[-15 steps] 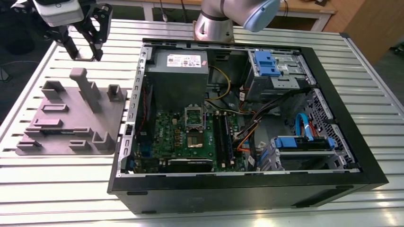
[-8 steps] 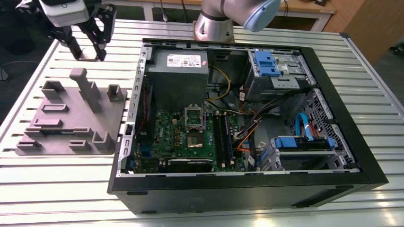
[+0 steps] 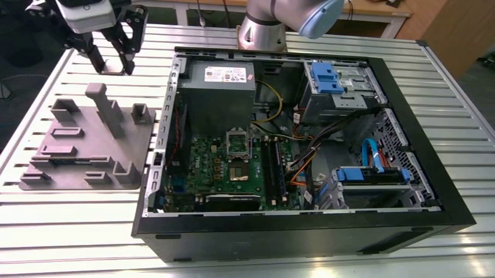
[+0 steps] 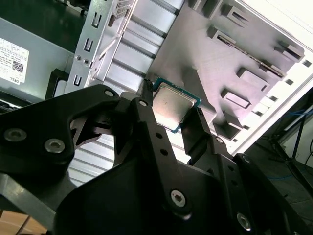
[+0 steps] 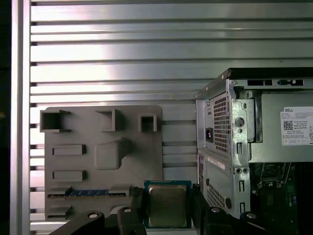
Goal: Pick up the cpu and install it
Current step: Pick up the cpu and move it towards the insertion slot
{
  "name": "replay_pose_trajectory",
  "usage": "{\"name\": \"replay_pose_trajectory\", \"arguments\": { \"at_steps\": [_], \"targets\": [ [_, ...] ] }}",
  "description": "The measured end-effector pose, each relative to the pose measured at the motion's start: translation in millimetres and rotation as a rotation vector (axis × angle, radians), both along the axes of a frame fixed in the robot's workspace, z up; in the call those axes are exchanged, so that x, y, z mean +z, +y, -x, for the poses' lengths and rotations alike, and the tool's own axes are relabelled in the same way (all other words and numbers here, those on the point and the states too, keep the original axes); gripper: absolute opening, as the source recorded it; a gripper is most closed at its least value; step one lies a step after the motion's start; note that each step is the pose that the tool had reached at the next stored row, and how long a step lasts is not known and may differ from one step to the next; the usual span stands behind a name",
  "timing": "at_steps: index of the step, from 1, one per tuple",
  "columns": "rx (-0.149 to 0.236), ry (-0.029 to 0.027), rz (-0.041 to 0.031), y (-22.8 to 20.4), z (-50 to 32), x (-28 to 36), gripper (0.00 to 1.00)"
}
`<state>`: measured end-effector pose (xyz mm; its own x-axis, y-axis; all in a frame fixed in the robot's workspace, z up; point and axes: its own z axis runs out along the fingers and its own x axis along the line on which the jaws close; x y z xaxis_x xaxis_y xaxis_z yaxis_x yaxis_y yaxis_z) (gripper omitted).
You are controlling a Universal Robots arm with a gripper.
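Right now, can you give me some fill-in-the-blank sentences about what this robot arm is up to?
The cpu sits clamped between the gripper's two black ____.
The grey plate lies on the exterior view's ____ of the computer case.
Inside the open computer case sits a green ____.
Missing words: fingers; left; motherboard.

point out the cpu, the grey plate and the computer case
cpu [image 5: 167, 205], first wrist view, middle of its metal top
grey plate [image 5: 142, 156], first wrist view, bare flat part
computer case [image 3: 309, 231], exterior view, black outer wall
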<state>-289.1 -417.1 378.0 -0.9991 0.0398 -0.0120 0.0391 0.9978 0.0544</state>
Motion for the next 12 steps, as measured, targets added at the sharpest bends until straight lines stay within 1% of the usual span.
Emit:
{"name": "replay_pose_trajectory", "arguments": {
  "at_steps": [12],
  "targets": [
    [0.0,0.0,0.0,0.0,-10.2,0.0,0.47]
  ]
}}
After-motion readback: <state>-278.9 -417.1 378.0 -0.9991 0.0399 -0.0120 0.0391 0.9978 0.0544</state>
